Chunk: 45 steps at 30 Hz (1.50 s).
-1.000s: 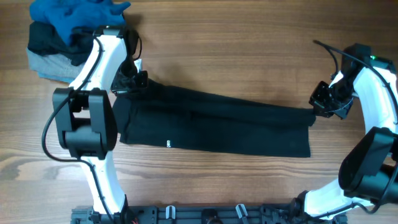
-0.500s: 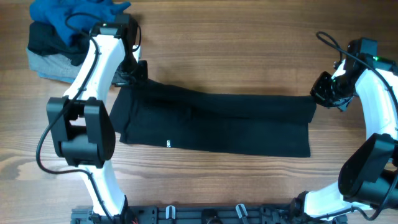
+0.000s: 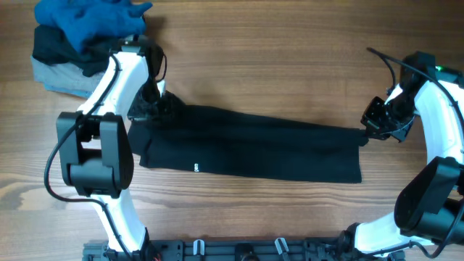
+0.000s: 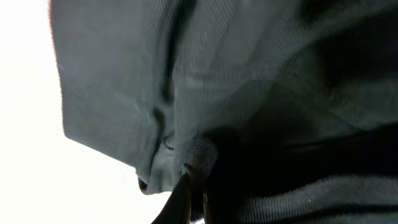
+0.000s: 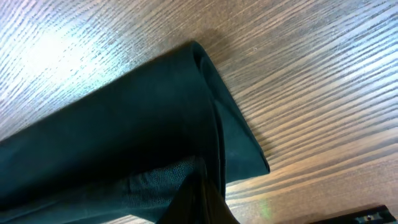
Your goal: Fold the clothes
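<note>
The clothes (image 3: 254, 145) are a long black trouser-like garment stretched left to right across the wooden table, with a tiny white tag (image 3: 196, 168) near its front left. My left gripper (image 3: 161, 105) is shut on the garment's upper left corner; in the left wrist view (image 4: 189, 186) black fabric (image 4: 186, 93) bunches at the jaws and fills most of the frame. My right gripper (image 3: 371, 125) is shut on the upper right corner. The right wrist view (image 5: 202, 177) shows the folded black edge (image 5: 205, 99) pinched there, with the free corner resting on the wood.
A pile at the back left holds a bright blue garment (image 3: 87, 20) over a dark one (image 3: 54, 45) and a pale grey-blue one (image 3: 61, 78). A dark rail (image 3: 239, 250) runs along the table's front edge between the arm bases.
Both grippers, still shut on the garment's far corners, moved back toward the front. The top edge they had carried away from me half a second ago came back with them.
</note>
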Each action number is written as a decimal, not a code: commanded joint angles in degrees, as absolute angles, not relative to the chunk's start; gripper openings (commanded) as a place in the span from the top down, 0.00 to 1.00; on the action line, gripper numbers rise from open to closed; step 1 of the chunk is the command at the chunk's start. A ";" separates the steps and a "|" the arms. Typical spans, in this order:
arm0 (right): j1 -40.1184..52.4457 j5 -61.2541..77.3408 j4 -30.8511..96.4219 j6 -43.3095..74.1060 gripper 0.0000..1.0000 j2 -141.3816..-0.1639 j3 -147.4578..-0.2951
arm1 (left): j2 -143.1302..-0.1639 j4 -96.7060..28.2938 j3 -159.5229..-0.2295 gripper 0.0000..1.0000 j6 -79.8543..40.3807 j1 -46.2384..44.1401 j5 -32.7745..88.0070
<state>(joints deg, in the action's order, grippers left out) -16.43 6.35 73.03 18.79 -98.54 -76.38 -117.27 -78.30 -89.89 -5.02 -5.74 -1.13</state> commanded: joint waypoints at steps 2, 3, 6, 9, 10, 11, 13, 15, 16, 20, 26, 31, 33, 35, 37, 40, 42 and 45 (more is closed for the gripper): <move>-16.03 6.26 74.06 18.81 0.96 -97.30 -76.38 | -116.05 -78.02 -87.02 0.96 -5.61 -5.80 0.23; -16.03 6.15 74.28 18.11 0.96 -97.38 -76.38 | -116.03 -78.06 -87.00 0.96 -5.93 -5.89 0.47; -15.86 5.89 75.09 18.15 0.96 -97.41 -76.29 | -116.03 -78.91 -86.94 0.96 -6.04 -6.39 0.36; -15.64 5.91 75.33 18.24 0.96 -97.45 -74.19 | -116.03 -79.00 -86.89 0.96 -6.07 -6.44 0.34; -15.64 5.91 74.96 18.24 0.94 -97.45 -73.41 | -116.03 -78.72 -86.89 0.95 -6.07 -6.44 0.36; -15.66 5.91 74.65 18.20 0.75 -97.45 -72.42 | -116.03 -78.39 -86.89 0.82 -6.04 -6.44 0.34; -16.05 4.14 74.24 18.20 0.59 -97.36 -72.97 | -116.03 -78.06 -86.98 0.30 -5.93 -6.44 -1.28; -17.06 3.36 72.60 18.17 0.57 -97.25 -75.70 | -116.01 -79.20 -88.60 0.29 -4.71 -6.35 -3.22; -17.78 3.42 71.85 18.15 0.55 -97.25 -77.49 | -115.92 -79.99 -90.08 0.29 -4.73 -6.22 -4.23; -18.83 11.53 68.07 11.68 0.52 -97.27 -80.62 | -115.24 -77.97 -94.85 0.53 -4.73 -6.44 -2.87; -18.61 16.84 66.26 10.66 0.51 -97.27 -80.55 | -115.35 -70.61 -94.72 0.45 -4.71 -7.53 4.84; -17.21 18.06 66.70 10.70 0.51 -97.27 -80.18 | -116.16 -66.83 -94.72 0.96 -4.69 -8.32 8.05; -16.21 18.04 66.72 10.70 0.50 -97.38 -80.12 | -118.04 -65.43 -93.23 0.96 -4.73 -8.40 7.86; -15.62 18.04 66.78 10.70 0.49 -97.38 -80.12 | -118.98 -62.48 -90.02 0.96 -4.80 -8.08 7.64; -15.53 18.04 67.55 10.68 0.49 -97.41 -79.92 | -119.68 -59.29 -86.96 0.96 -5.23 -7.14 6.57; -14.79 18.04 67.29 10.63 0.49 -97.41 -78.48 | -119.52 -56.66 -86.59 0.94 -2.76 -6.59 12.91; -14.39 18.06 66.98 10.70 0.49 -97.41 -77.67 | -119.48 -55.86 -86.59 0.86 2.02 -6.96 22.90; -14.24 18.04 66.22 10.96 0.48 -97.41 -76.38 | -119.48 -56.31 -86.59 0.90 4.34 -8.14 30.06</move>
<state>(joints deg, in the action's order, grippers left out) -14.55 16.95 66.87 11.62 -98.26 -77.76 -119.70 -56.07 -86.63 -0.60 -6.76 18.20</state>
